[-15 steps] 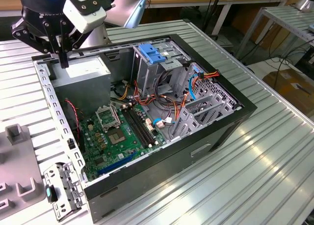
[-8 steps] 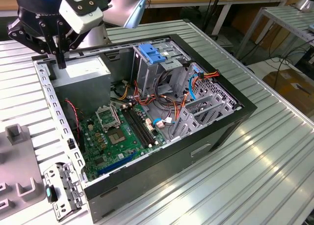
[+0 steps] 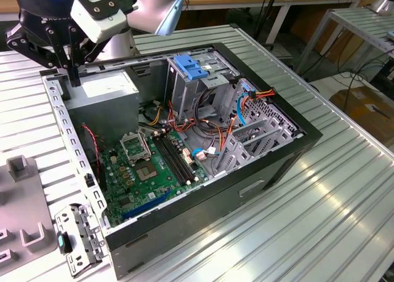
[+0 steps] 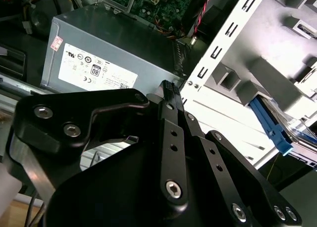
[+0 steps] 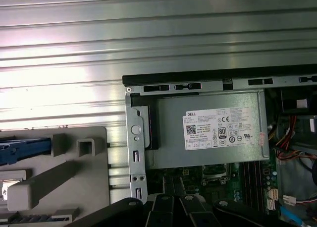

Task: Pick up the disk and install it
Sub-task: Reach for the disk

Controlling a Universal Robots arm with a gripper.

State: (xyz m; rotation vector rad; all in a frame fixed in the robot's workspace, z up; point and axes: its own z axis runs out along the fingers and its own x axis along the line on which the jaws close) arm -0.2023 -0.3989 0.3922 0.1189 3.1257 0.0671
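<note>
The disk (image 4: 271, 128), with its bright blue carrier edge, lies in a slot of the grey fixture (image 4: 257, 83) beside the open computer case (image 3: 271, 165). In the first wrist view the disk's blue edge (image 5: 25, 150) shows in the fixture (image 5: 74, 177). My gripper (image 3: 74, 77) hangs over the case's far corner on the exterior view's left, above the power supply (image 3: 104, 88). Its black fingers (image 4: 171, 95) stand together, shut on nothing. The gripper is apart from the disk.
Inside the case stand a metal drive cage with a light-blue latch (image 3: 191, 66), orange and blue cables (image 3: 246, 100) and a green motherboard (image 3: 154, 165). The ribbed aluminium table (image 3: 320, 220) stretches around the case. A small metal bracket (image 3: 77, 236) lies by the fixture (image 3: 24, 233).
</note>
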